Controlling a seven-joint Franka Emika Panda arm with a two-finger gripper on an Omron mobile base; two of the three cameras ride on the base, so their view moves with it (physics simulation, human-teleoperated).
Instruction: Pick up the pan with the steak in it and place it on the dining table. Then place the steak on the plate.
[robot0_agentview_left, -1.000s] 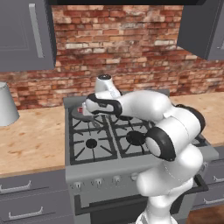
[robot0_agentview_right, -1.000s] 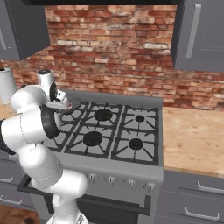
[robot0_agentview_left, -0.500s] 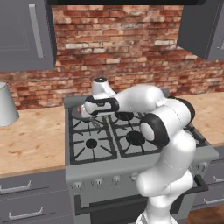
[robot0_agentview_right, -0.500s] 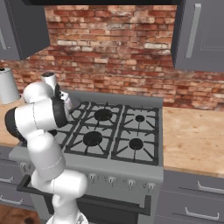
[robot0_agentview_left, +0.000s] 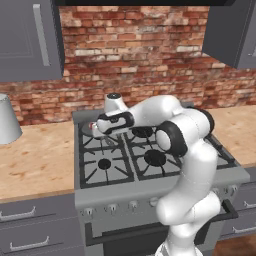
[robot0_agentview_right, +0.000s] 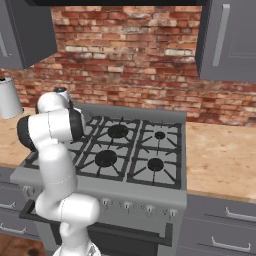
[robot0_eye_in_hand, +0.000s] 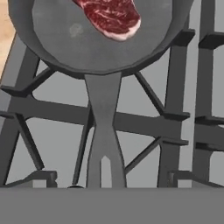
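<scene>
The gripper (robot0_agentview_left: 103, 134) stood fully open over the rear left burner of the stove (robot0_agentview_left: 150, 165) and it held nothing. In the hand view the handle (robot0_eye_in_hand: 103, 131) of the pan (robot0_eye_in_hand: 87, 43) ran up the middle, directly below the hand, and the pan itself sat on the grate (robot0_eye_in_hand: 175, 116) with the steak (robot0_eye_in_hand: 111, 15) lying loose inside it. The pan looked stiff and rather heavy for such a thin handle, so I judged that a grip close to the bowl, where the handle widens, would be safer than one near the far end, because there the pan could tip. The steak looked soft and probably slippery, therefore the pan should stay level when it is lifted.
</scene>
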